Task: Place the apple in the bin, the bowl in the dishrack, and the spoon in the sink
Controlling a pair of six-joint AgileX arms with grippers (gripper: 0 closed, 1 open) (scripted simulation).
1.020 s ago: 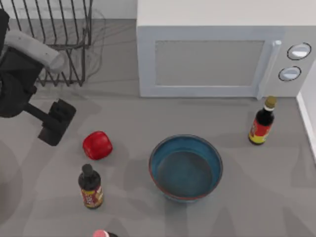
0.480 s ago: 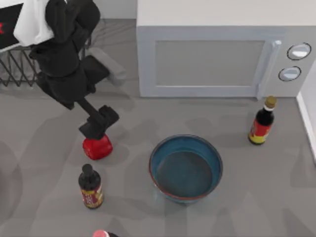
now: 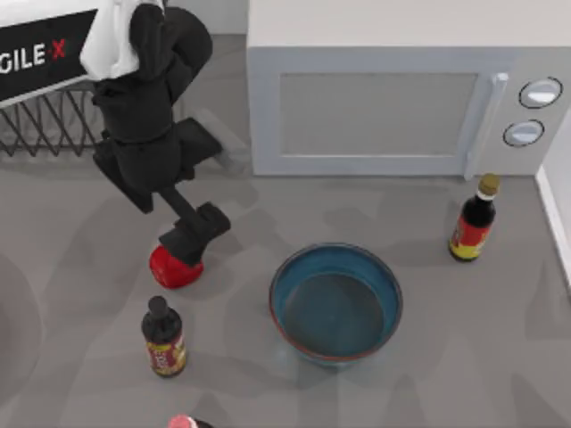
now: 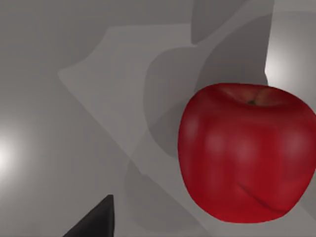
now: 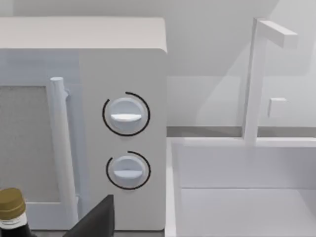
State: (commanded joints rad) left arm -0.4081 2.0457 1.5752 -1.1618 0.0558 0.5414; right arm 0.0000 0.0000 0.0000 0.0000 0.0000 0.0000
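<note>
The red apple (image 3: 168, 270) lies on the grey counter left of the middle, and looms close in the left wrist view (image 4: 247, 153). My left gripper (image 3: 193, 237) hangs right over the apple's far right part, open, with one dark fingertip (image 4: 94, 223) beside the fruit and nothing held. The blue-teal bowl (image 3: 335, 301) stands upright near the middle. At the back left is the wire dishrack (image 3: 49, 129), partly hidden by my left arm. The white sink (image 5: 237, 207) is beside the microwave. My right gripper's fingertip (image 5: 96, 219) faces the microwave, open. Spoon and bin are out of view.
A white microwave (image 3: 393, 98) fills the back. A dark sauce bottle (image 3: 163, 337) stands just in front of the apple, another bottle (image 3: 473, 221) at the right, and a pink-capped one (image 3: 183, 422) at the front edge. A white faucet (image 5: 256, 74) rises behind the sink.
My left arm has swung in from the left, and its gripper has travelled right and forward until it sits over the apple. Apple and bowl have stayed put.
</note>
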